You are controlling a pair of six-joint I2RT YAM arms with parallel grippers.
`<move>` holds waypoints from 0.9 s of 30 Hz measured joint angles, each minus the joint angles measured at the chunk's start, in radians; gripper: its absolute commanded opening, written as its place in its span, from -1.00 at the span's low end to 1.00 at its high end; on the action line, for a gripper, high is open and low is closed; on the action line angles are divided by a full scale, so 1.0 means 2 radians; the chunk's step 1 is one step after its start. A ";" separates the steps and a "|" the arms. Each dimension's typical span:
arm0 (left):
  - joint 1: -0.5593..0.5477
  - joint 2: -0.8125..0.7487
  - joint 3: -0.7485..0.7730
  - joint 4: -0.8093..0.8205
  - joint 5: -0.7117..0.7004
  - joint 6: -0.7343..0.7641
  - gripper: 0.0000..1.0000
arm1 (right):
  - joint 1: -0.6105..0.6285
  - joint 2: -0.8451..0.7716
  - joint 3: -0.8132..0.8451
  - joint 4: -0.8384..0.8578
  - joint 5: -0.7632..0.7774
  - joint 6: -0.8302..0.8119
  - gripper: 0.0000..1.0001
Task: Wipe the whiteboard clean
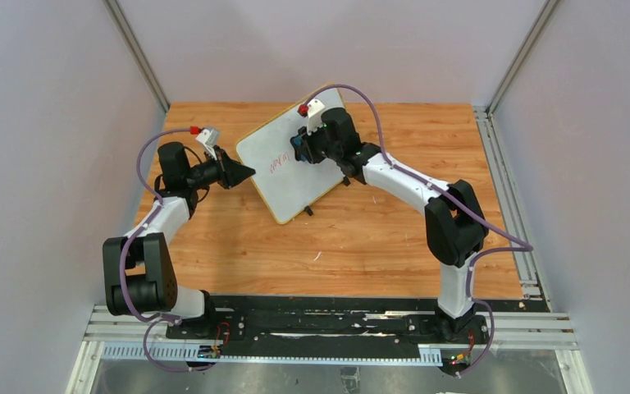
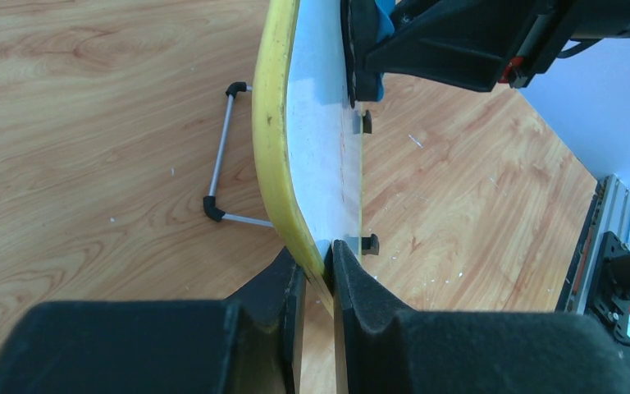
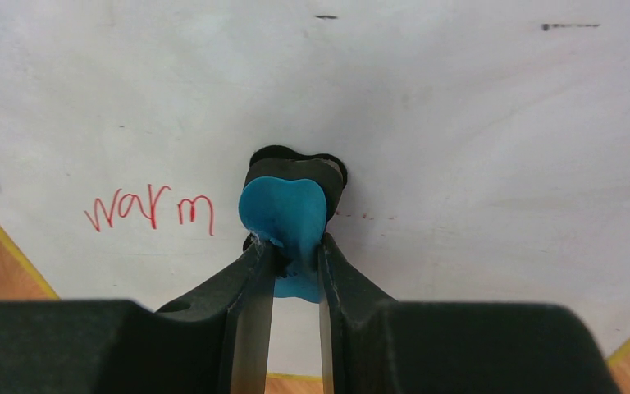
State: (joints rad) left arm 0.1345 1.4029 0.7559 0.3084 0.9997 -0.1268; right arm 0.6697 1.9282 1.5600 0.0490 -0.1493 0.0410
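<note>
Pinching the whiteboard (image 2: 321, 164) by its yellow rim, the left end effector (image 2: 318, 263) has both black pads clenched on the board's edge close to a rounded corner. The board sits on the far middle of the wooden desk (image 1: 361, 238), turned askew so that one corner points toward the arm bases. From the left wrist it is seen nearly edge-on, with a thin wire stand (image 2: 221, 152) jutting from its underside over the wood and two small black clip feet (image 2: 367, 243) along the opposite rim.

The right end effector (image 3: 295, 254) is closed around a blue-and-black eraser (image 3: 283, 209), gripping its blue handle between the fingers, with the dark pad pressed against the white surface near the board's middle. Just to the left of the eraser in the right wrist view, the red handwritten word "warm" (image 3: 149, 209) is legible and unwiped. A faint dotted red trace runs to the eraser's right. A few small dark marks lie near the top of that view. The two end effectors are near each other but apart, the left at the rim and the right over the board's face.
</note>
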 measured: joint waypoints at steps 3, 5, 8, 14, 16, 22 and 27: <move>0.000 0.000 0.000 0.000 0.000 0.000 -1.00 | 0.008 0.000 0.000 0.002 -0.003 0.005 -0.99; 0.000 0.000 0.000 0.000 0.000 0.000 -1.00 | 0.011 0.000 0.000 0.003 -0.004 0.006 -0.99; 0.000 0.000 0.000 0.000 0.000 0.002 -1.00 | 0.014 0.000 0.000 0.002 -0.002 0.005 -0.99; 0.000 0.000 0.000 0.000 0.001 0.002 -1.00 | 0.013 0.000 0.000 0.000 0.012 -0.005 -0.99; 0.000 0.000 0.000 0.000 0.001 0.002 -1.00 | 0.011 0.000 0.000 -0.001 0.014 -0.007 -0.99; 0.000 0.000 0.000 0.000 0.000 0.002 -1.00 | -0.017 0.000 0.000 -0.007 0.015 -0.010 -0.99; 0.000 0.000 0.000 0.000 0.003 0.003 -1.00 | -0.058 0.000 0.000 -0.011 0.022 -0.010 -0.99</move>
State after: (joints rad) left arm 0.1345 1.4029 0.7559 0.3092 1.0050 -0.1200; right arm 0.5537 1.9282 1.5597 0.0273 -0.1047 0.0208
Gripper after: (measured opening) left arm 0.176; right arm 0.235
